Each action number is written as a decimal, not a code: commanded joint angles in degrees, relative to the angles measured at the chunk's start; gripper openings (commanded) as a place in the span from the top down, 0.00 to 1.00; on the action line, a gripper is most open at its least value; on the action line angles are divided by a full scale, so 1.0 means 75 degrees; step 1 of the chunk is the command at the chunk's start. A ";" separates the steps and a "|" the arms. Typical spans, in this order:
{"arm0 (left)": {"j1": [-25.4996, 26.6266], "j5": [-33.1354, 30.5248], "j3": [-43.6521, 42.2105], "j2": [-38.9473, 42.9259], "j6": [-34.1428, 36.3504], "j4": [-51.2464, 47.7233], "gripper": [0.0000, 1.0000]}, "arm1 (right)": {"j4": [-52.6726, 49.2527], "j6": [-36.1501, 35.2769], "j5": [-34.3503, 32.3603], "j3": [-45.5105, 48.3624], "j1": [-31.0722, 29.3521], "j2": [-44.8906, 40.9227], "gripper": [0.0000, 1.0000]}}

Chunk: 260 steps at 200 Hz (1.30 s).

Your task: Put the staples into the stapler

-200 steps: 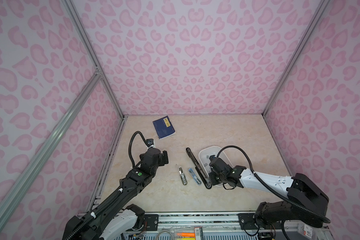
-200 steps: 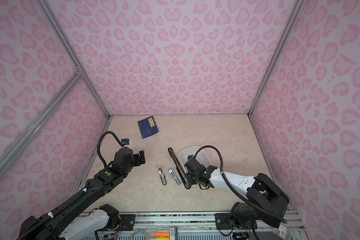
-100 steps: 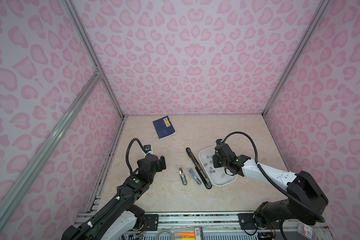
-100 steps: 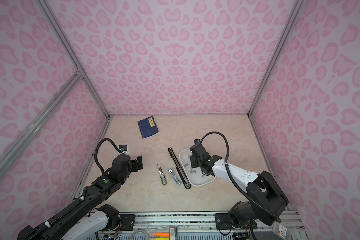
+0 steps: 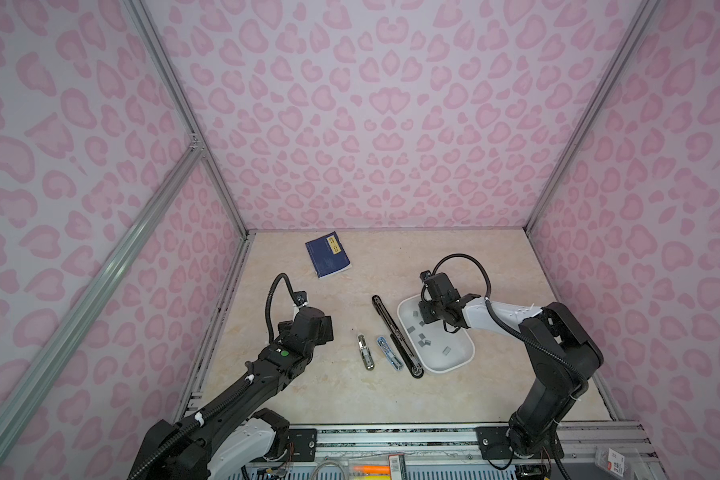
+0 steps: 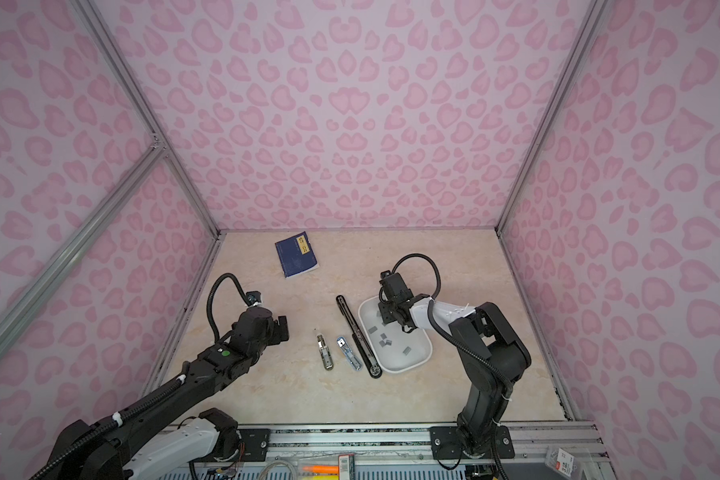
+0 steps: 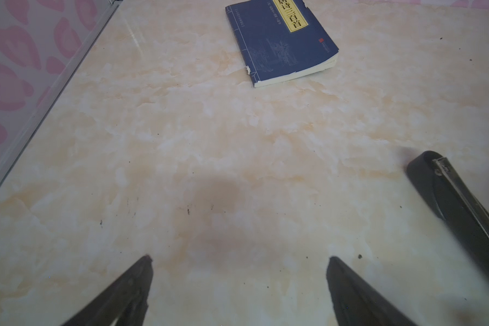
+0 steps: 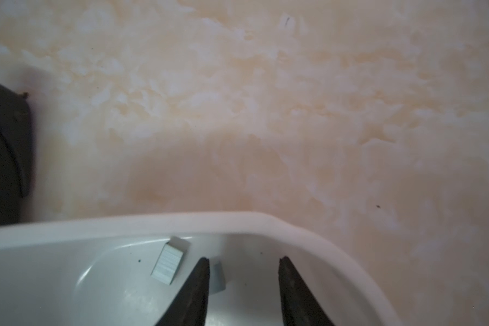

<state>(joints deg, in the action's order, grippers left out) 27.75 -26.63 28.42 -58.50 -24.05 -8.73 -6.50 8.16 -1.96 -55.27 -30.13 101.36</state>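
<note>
Several grey staples (image 5: 425, 342) lie loose in the white tray (image 5: 454, 365); the long black stapler (image 5: 391, 326) lies flat on the table (image 5: 350, 395) just beside the tray, on its left in both top views, with 2 small metal parts (image 5: 365, 352) a little further left. The right gripper (image 8: 244, 258) hangs over the far end of the tray, its jaws partly spread with nothing between them, and 1 staple block (image 8: 167, 264) lies just beside 1 of its fingers (image 8: 198, 288). The left gripper (image 7: 239, 258) is spread wide above bare table, apart from the stapler and the blue book (image 7: 283, 42).
</note>
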 commanded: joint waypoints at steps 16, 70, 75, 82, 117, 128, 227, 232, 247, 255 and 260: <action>-0.0008 -0.0134 0.0072 -0.0008 -0.0066 0.0139 0.03 | 0.0047 -0.0196 0.0297 -0.0181 -0.0015 0.0278 0.59; -0.0008 -0.0111 -0.0018 0.0191 -0.0086 0.0181 0.03 | -0.0054 -0.0140 0.0126 -0.0176 -0.0079 0.0319 0.67; -0.0005 -0.0107 -0.0020 0.0205 -0.0086 0.0179 0.03 | -0.0063 -0.0140 0.0101 -0.0184 -0.0089 0.0325 0.68; -0.0008 -0.0105 -0.0029 0.0223 -0.0086 0.0189 0.03 | -0.0072 -0.0145 0.0085 -0.0201 -0.0097 0.0346 0.68; -0.0011 -0.0105 -0.0044 0.0235 -0.0086 0.0186 0.03 | -0.0174 -0.0151 0.0027 -0.0237 -0.0166 0.0406 0.70; -0.0008 -0.0105 -0.0042 0.0228 -0.0086 0.0201 0.03 | -0.0185 -0.0151 -0.0008 -0.0246 -0.0188 0.0413 0.70; -0.0008 -0.0090 -0.0033 0.0223 -0.0098 0.0180 0.03 | -0.0277 -0.0012 -0.0135 -0.0202 -0.0195 0.0411 0.79; -0.0002 -0.0093 -0.0033 0.0229 -0.0098 0.0186 0.03 | -0.0270 -0.0005 -0.0149 -0.0212 -0.0206 0.0409 0.80; -0.0008 -0.0079 -0.0032 0.0216 -0.0098 0.0180 0.03 | -0.0276 0.0025 -0.0171 -0.0180 -0.0201 0.0391 0.81; -0.0008 -0.0079 -0.0035 0.0218 -0.0098 0.0186 0.03 | -0.0263 0.0042 -0.0188 -0.0163 -0.0193 0.0370 0.82; -0.0008 -0.0079 -0.0039 0.0218 -0.0098 0.0184 0.03 | -0.0261 0.0048 -0.0185 -0.0145 -0.0193 0.0360 0.82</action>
<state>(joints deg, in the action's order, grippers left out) 27.75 -26.81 28.25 -57.01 -24.21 -8.73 -7.60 7.97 -2.15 -56.97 -31.51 104.03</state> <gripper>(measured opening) 0.967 0.184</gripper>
